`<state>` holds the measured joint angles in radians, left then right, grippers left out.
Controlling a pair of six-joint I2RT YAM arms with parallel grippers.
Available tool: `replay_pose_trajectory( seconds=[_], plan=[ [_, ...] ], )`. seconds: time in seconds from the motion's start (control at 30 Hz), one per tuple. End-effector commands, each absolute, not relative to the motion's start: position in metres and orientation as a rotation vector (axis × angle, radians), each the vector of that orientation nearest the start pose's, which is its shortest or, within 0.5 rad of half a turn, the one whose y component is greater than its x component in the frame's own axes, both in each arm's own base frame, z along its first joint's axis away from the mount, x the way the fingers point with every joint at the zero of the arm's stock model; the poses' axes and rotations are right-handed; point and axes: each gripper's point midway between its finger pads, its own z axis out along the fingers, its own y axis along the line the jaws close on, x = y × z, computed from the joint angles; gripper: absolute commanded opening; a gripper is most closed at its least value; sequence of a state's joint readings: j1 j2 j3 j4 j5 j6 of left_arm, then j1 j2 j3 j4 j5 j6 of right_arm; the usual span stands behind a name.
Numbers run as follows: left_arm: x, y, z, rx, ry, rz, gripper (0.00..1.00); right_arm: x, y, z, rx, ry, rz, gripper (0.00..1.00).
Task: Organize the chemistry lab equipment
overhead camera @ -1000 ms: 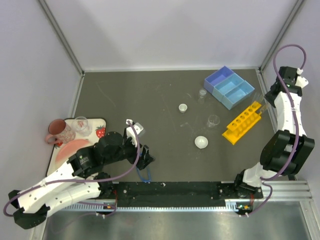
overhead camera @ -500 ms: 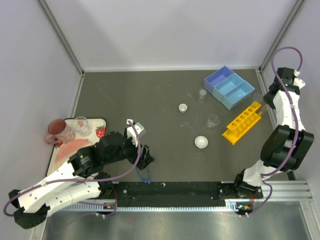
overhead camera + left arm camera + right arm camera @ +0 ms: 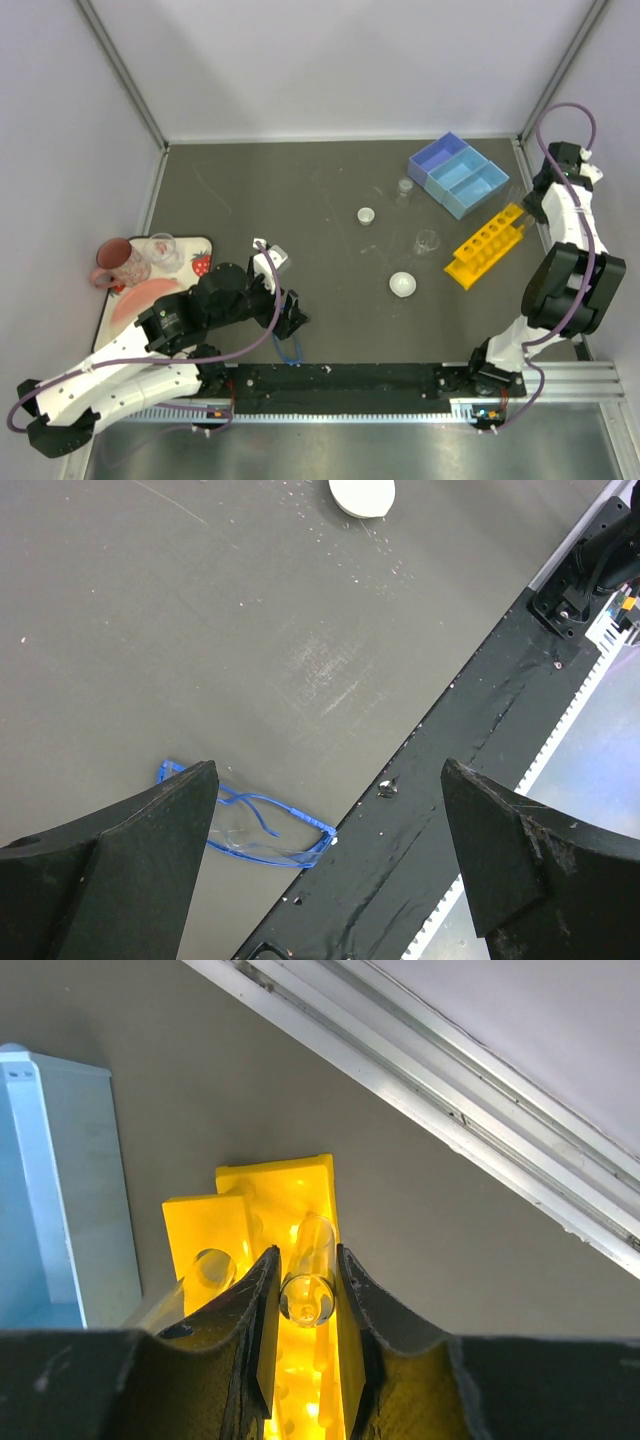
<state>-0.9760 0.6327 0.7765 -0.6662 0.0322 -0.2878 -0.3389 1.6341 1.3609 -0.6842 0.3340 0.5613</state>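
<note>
While the right gripper (image 3: 527, 203) stands over the far end of the yellow rack (image 3: 485, 245), near the table's right edge, the overhead view hides its jaws. The left gripper (image 3: 290, 315) hangs by the near edge. Its wrist view shows fingers (image 3: 130, 850) spread wide and empty above the blue-framed goggles (image 3: 250, 825), one finger masking part of the frame. On the right wrist view, the fingers clench a clear tube (image 3: 312, 1240) aimed at the rack, presumably for seating; which hole, we cannot tell.

A scuffed dark-grey desk (image 3: 300, 200) sits evenly lit, enclosed by pale lilac walls (image 3: 340, 60) at nine, twelve and three o'clock, with aluminium frame rails (image 3: 120, 72) at the corners.
</note>
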Motion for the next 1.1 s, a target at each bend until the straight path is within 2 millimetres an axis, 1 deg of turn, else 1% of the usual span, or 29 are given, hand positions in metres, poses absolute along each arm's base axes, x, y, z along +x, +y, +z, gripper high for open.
replay_pose_trajectory(
  seconds=[0.0,0.17,0.37,0.6,0.67,0.77,0.83,0.87,0.9,0.97,1.0,1.07],
  plan=[
    [0.122,-0.21,0.212,0.752,2.017,-0.79,0.99,0.371,-0.175,0.14,1.216,2.148,-0.334,0.19],
    [0.122,-0.21,0.212,0.752,2.018,-0.79,0.99,0.369,-0.172,0.127,1.218,2.171,-0.328,0.21],
    [0.122,-0.21,0.212,0.753,2.017,-0.789,0.99,0.366,-0.172,0.121,1.222,2.178,-0.338,0.27],
    [0.122,-0.209,0.213,0.749,2.015,-0.789,0.99,0.366,-0.17,0.121,1.225,2.173,-0.331,0.44],
    [0.122,-0.209,0.213,0.748,2.012,-0.79,0.99,0.367,-0.17,0.124,1.224,2.165,-0.326,0.44],
    [0.122,-0.21,0.212,0.752,2.016,-0.79,0.99,0.367,-0.169,0.137,1.209,2.144,-0.308,0.45],
    [0.123,-0.21,0.211,0.751,2.021,-0.786,0.99,0.37,-0.166,0.156,1.191,2.109,-0.291,0.47],
    [0.123,-0.211,0.211,0.752,2.025,-0.783,0.99,0.367,-0.164,0.161,1.19,2.112,-0.291,0.48],
    [0.124,-0.211,0.21,0.754,2.029,-0.781,0.99,0.366,-0.161,0.174,1.178,2.092,-0.285,0.49],
    [0.126,-0.212,0.21,0.751,2.035,-0.771,0.99,0.364,-0.157,0.191,1.171,2.058,-0.266,0.5],
    [0.127,-0.213,0.209,0.751,2.038,-0.768,0.99,0.36,-0.152,0.204,1.158,2.042,-0.249,0.5],
    [0.129,-0.214,0.208,0.745,2.051,-0.754,0.99,0.356,-0.149,0.225,1.141,2.001,-0.241,0.5]
  ],
)
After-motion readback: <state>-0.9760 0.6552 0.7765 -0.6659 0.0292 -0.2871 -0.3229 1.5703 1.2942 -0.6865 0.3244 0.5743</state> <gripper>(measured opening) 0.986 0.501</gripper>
